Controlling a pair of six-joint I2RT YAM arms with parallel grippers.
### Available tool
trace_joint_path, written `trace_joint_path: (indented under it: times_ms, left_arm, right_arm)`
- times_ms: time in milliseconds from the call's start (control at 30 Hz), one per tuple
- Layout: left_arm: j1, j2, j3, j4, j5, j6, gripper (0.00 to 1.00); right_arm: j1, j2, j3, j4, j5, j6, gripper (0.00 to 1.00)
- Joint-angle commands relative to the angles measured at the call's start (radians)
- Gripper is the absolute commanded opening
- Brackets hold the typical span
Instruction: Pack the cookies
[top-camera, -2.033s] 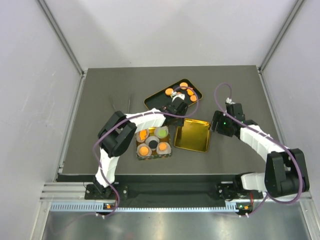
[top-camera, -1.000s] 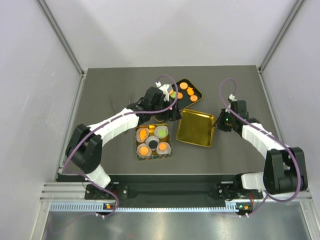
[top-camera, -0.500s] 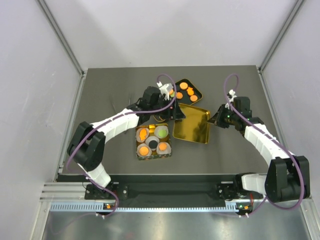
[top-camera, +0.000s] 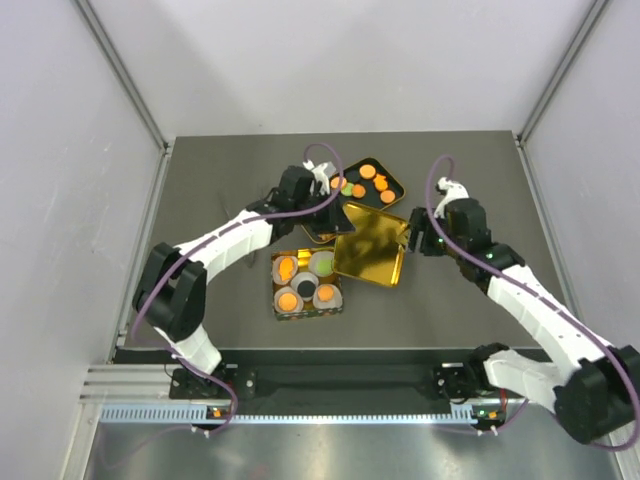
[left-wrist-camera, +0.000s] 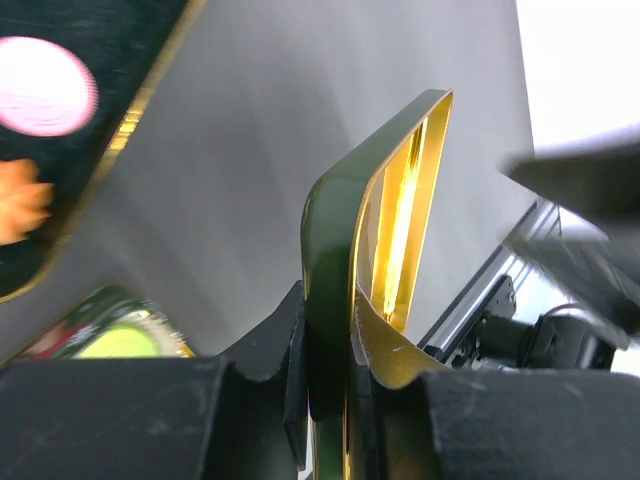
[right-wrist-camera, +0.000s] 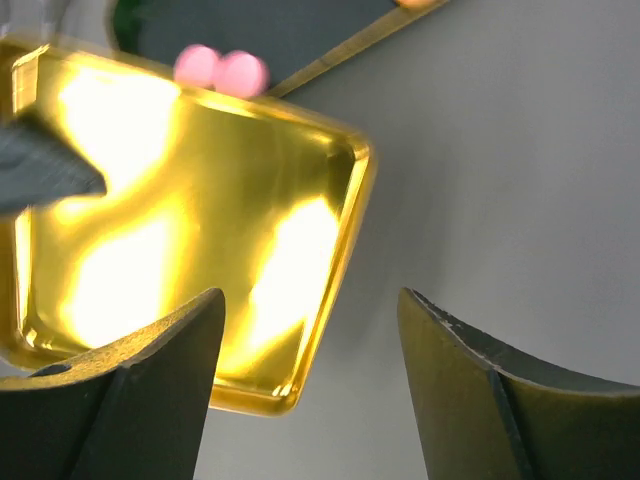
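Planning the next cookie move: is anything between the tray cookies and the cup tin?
Yes. The gold lid, clamped at its rim by the left gripper, lies between the tray cookies and the cup tin, partly across that path.

So, the square gold metal lid (top-camera: 372, 250) sits mid-table, tilted, with its 10 o'clock corner pinched in the left gripper (top-camera: 336, 214). At the lid's 12 o'clock is the black rounded-rectangle metal tray (top-camera: 397, 184) with loose cookies (top-camera: 367, 172) in it, and the lid's far edge overlaps the tray. Just beside the lid at 8 o'clock is the square tin (top-camera: 306, 315) of white paper cups (top-camera: 322, 264), with cookies in those too. The right gripper (top-camera: 418, 240) is at 3 o'clock, clear of the lid.
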Motion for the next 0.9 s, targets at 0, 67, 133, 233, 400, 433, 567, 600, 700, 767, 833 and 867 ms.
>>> trace_joint_path:
  times_ms: [0,67,133,233,400,433,567,600,700,767,833,867]
  left_arm:
    - [0.055,-0.052,0.082,-0.077,-0.011,-0.017,0.0]
    - [0.072,-0.036,0.126,-0.137,0.014,-0.028,0.0]
    - [0.092,-0.029,0.172,-0.195,0.041,-0.034,0.0]
    - [0.116,-0.026,0.212,-0.24,0.055,-0.051,0.0]
    - [0.149,-0.043,0.224,-0.267,0.118,-0.083,0.0]
    - [0.15,-0.049,0.223,-0.27,0.121,-0.087,0.0]
    - [0.156,-0.086,0.194,-0.274,0.135,-0.104,0.0]
    - [0.156,-0.094,0.189,-0.274,0.135,-0.107,0.0]
    - [0.158,-0.121,0.177,-0.289,0.136,-0.107,0.0]
    - [0.161,-0.141,0.163,-0.296,0.133,-0.1,0.0]
    - [0.161,-0.155,0.151,-0.301,0.135,-0.097,0.0]
    - [0.164,-0.169,0.145,-0.301,0.138,-0.097,0.0]
  right_arm:
    - [0.218,-0.109,0.093,-0.002,0.332,-0.157,0.7]
    - [0.376,-0.14,0.096,0.019,0.396,-0.204,0.75]
    - [0.49,-0.146,0.087,0.056,0.501,-0.289,0.79]
    - [0.704,-0.113,0.073,0.11,0.671,-0.408,0.82]
    - [0.935,0.019,0.082,0.179,0.916,-0.586,0.85]
    - [0.955,0.072,0.084,0.2,0.955,-0.613,0.87]
    - [0.985,0.206,0.113,0.303,1.114,-0.754,0.88]
    - [0.985,0.228,0.111,0.344,1.128,-0.783,0.89]
    - [0.985,0.288,0.107,0.453,1.184,-0.883,0.91]
    - [0.983,0.328,0.107,0.523,1.237,-0.955,0.93]
    - [0.983,0.348,0.105,0.561,1.245,-0.992,0.93]
    - [0.983,0.354,0.098,0.6,1.245,-1.023,0.93]
